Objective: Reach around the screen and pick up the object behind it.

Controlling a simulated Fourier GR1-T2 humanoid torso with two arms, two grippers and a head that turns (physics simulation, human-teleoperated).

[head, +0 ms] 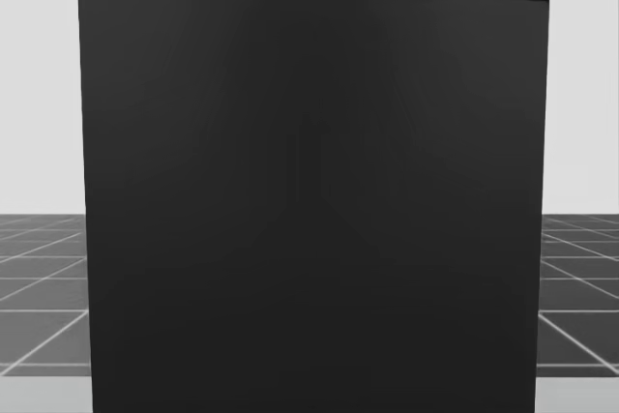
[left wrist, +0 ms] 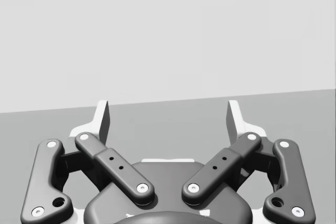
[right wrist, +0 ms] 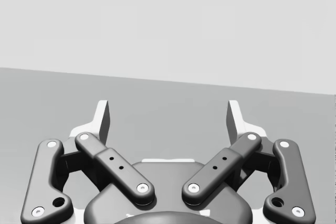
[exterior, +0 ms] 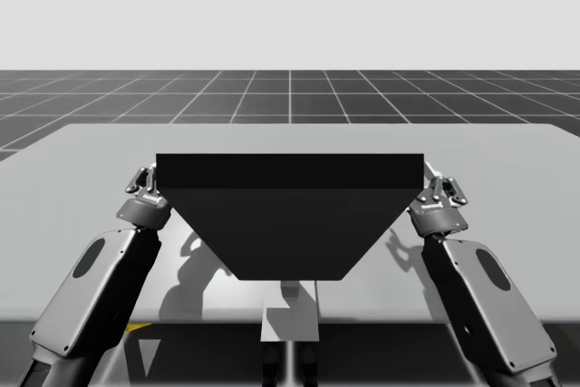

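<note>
A tall dark screen (exterior: 288, 215) stands across the middle of the grey table (exterior: 507, 160), its flat face turned to the robot. From the robot's head it blocks almost the whole outlook, with a strip of gridded floor (exterior: 290, 97) at either side. Where the object lies I cannot tell: the screen covers the stretch of table behind it.

The left gripper (exterior: 145, 178) is raised just beside the screen's left edge, near its top corner, and the right gripper (exterior: 441, 183) is in the matching spot at the right edge. The two are well apart, with the screen between them.

Seen along the left wrist, that gripper's fingers (left wrist: 102, 121) stand spread wide, with bare table ahead of them and in the gap. The right gripper's fingers (right wrist: 234, 121) are spread just as wide over bare table, and hold nothing. Neither gripper touches the screen.
</note>
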